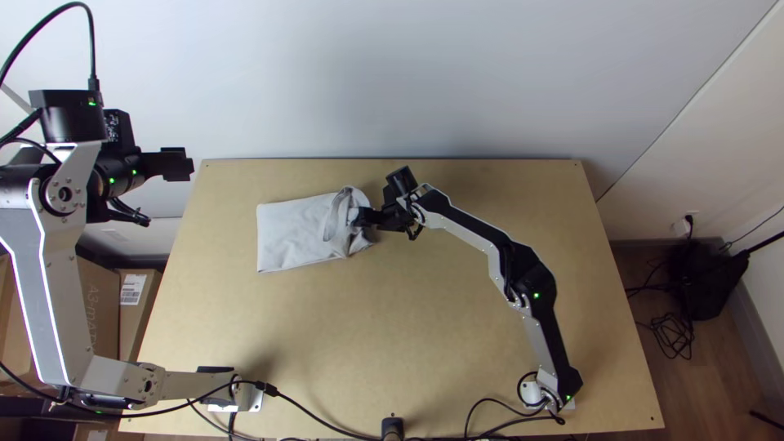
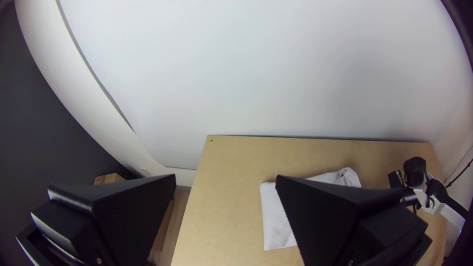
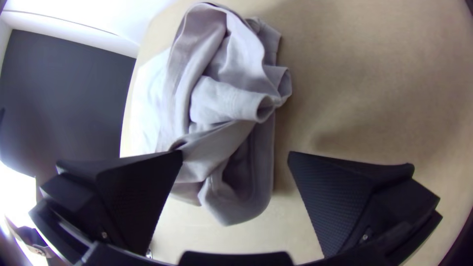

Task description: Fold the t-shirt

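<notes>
In the top view my left gripper (image 1: 178, 164) is raised beyond the table's left edge, away from the cloth. My left gripper (image 2: 225, 180) stands open with nothing between its fingers. The light grey t-shirt (image 1: 298, 233) lies at the table's back left as a flat folded rectangle, its right end bunched. My right gripper (image 1: 359, 216) is at that bunched end. In the right wrist view my right gripper (image 3: 235, 153) is open, and the bunched fabric of the t-shirt (image 3: 226, 98) lies ahead of and partly between its fingers, not clamped.
The wooden table (image 1: 392, 327) has a wall (image 1: 392, 73) behind it. Cables (image 1: 327, 423) run along its near edge between the arm bases. Cardboard boxes (image 1: 98, 302) stand beyond the left edge, and a black bag-like object (image 1: 710, 282) is on the floor at right.
</notes>
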